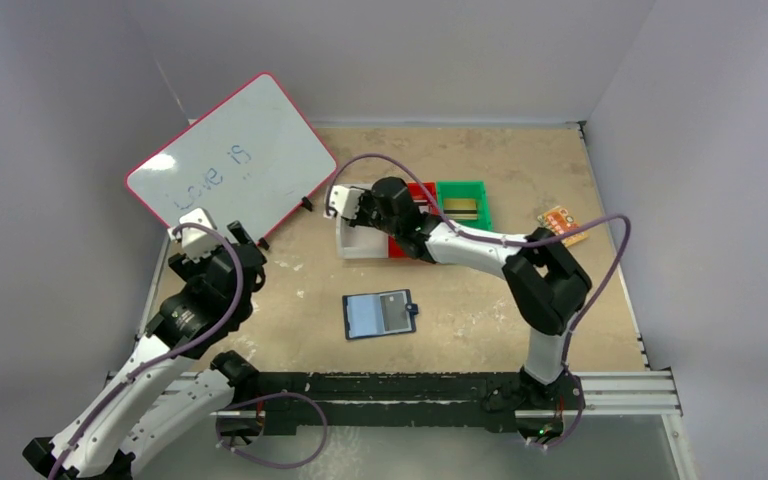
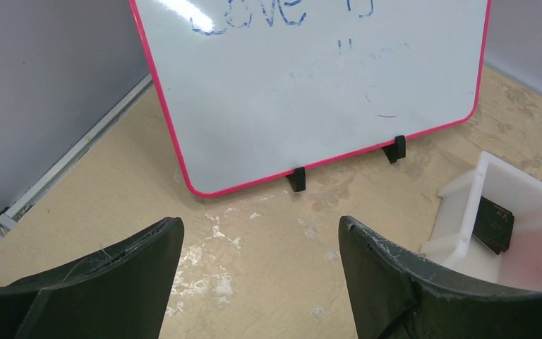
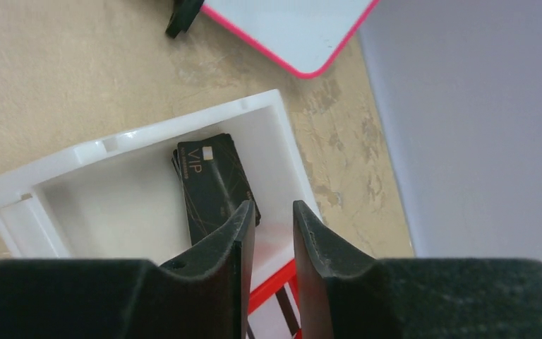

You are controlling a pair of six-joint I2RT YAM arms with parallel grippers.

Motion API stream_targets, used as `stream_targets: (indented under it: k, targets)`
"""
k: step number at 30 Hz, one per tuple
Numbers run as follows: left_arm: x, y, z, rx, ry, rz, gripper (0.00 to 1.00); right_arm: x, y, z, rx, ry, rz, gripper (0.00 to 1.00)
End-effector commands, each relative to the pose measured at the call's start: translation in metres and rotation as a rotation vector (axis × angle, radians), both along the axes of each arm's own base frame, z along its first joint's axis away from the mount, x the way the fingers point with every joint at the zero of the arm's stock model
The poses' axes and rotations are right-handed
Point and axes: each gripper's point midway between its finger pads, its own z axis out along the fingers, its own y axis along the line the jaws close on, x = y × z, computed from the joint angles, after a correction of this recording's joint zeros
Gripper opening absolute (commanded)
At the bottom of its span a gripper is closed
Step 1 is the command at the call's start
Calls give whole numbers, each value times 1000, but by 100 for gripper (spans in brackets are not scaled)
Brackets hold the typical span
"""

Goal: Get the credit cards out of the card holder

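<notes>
The card holder (image 1: 380, 314) lies open on the worktop, near the white bin (image 3: 275, 99). In the bin, black cards (image 3: 215, 183) sit below the right claw (image 3: 274, 209), its jaws slightly apart and empty. The left claw (image 2: 261, 226) gapes, empty. The cards are probably stiff and slick, the holder light and floppy: pinch cards edgewise.

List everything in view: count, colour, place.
whiteboard: one, white with pink-red rim, propped at far left
white bin: one, white, far centre
cards: small stack, black, inside the white bin
red bin: one, red, beside the white bin
green bin: one, green, right of the red bin
card holder: one, navy, lying open near centre
patterned piece: one, orange, far right
left gripper: one, black, open and empty, near left
right gripper: one, black, slightly open, empty, over the white bin
</notes>
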Motion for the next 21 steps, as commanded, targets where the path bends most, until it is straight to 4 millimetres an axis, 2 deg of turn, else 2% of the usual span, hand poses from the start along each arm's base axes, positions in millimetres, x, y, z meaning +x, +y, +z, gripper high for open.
stream_targets:
  k: [1, 3, 5, 7, 8, 9, 12, 13, 17, 21]
  targets:
    - [3, 0, 15, -12, -30, 7, 80, 1, -9, 92, 367, -84, -129, 31]
    - [3, 0, 14, -9, -27, 6, 80, -4, -24, 108, 481, -80, -201, 37]
    - [4, -1, 14, -9, -27, 5, 80, -10, -46, 119, 615, -82, -306, 51]
    - [4, -1, 13, -9, -23, 2, 80, -14, -75, 131, 794, -69, -456, 77]
    - [4, -2, 13, -8, -23, 2, 80, -18, -88, 137, 872, -48, -522, 85]
    - [5, -2, 13, -6, -19, 0, 80, -23, -94, 132, 897, -6, -551, 88]
    - [6, -5, 11, -4, -10, -13, 80, -44, -87, 123, 908, 168, -530, 92]
    - [7, -6, 10, -3, -7, -18, 80, -51, -87, 115, 904, 233, -545, 93]
    - [11, -16, 5, -11, 18, -71, 80, -79, -93, 93, 932, 420, -595, 94]
    - [16, -31, -4, -28, 46, -141, 81, -116, -101, 68, 1016, 614, -633, 92]
